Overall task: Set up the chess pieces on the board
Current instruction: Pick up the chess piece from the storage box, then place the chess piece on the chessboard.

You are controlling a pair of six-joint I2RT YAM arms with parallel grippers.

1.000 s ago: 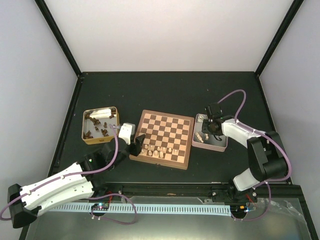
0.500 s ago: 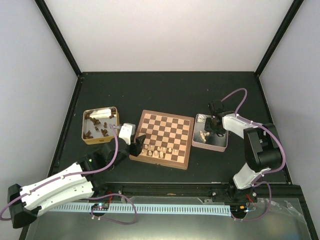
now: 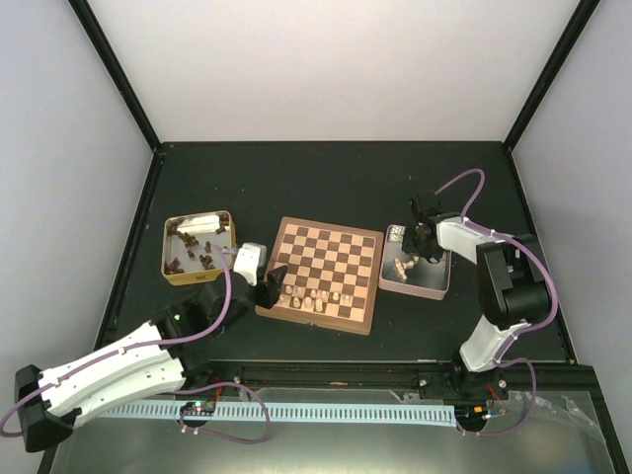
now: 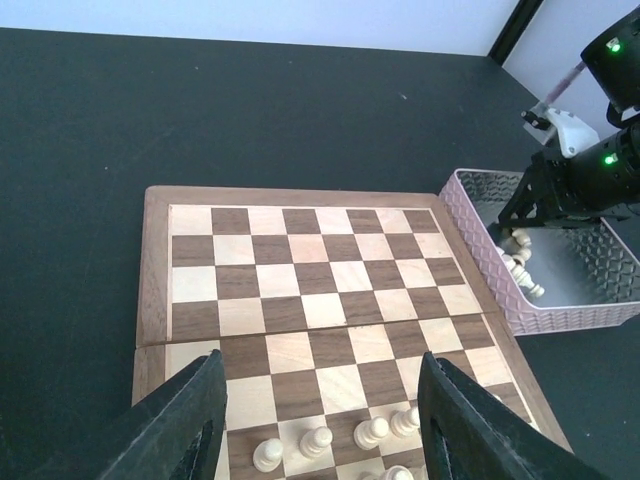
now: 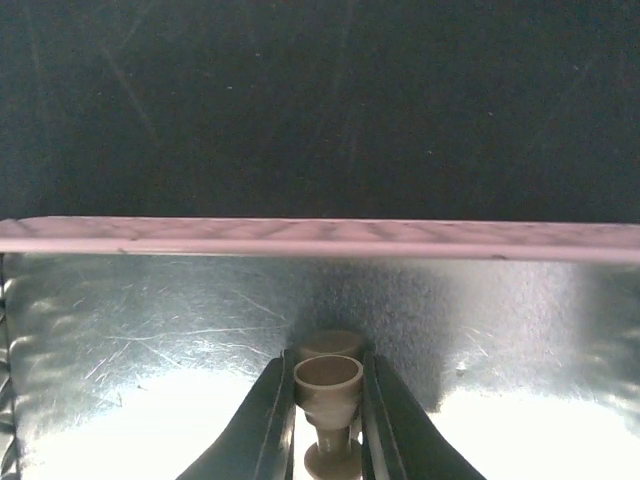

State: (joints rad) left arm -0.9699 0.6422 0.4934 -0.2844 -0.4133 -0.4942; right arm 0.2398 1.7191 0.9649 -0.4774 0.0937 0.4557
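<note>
Pale chess piece [image 5: 327,380] was pinched between the right gripper's [image 5: 327,362] closed fingers, down inside the pink tin [image 5: 300,240], whose wall ran just beyond the tips. Left gripper [image 4: 322,400] hung open over the board [image 4: 300,260]; a few pale pieces [image 4: 315,440] stood between its fingers.

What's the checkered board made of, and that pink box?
The board looks like wood: brown and tan squares with a smooth, dull finish. The pink box seems to be metal: its floor is shiny and scratched and glares in the light, and its rim looks painted pink.
</note>
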